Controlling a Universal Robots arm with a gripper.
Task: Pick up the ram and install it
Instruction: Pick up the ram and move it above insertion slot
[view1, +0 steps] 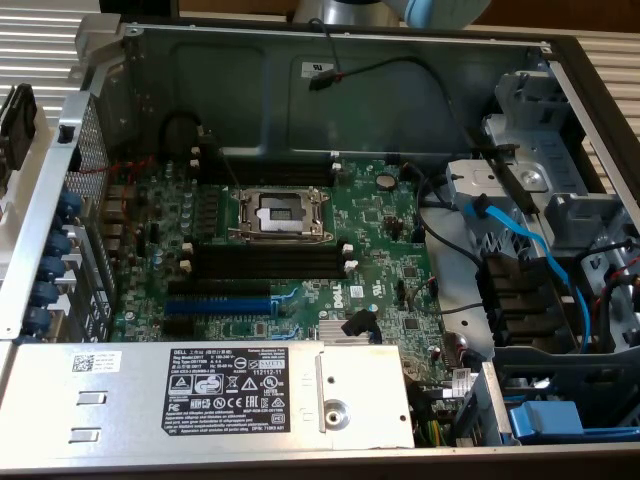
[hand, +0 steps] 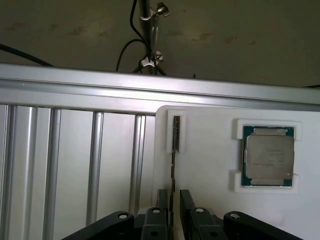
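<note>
My gripper is low over the white tray. The jaws are narrow, one finger on each side of the ram, and I see a thin gap at one finger, so they are not closed on it. The ram stands on its edge in the tray's slot, near the processor. In the exterior view, the black memory slots lie at the frame's centre, just under the empty socket.
</note>
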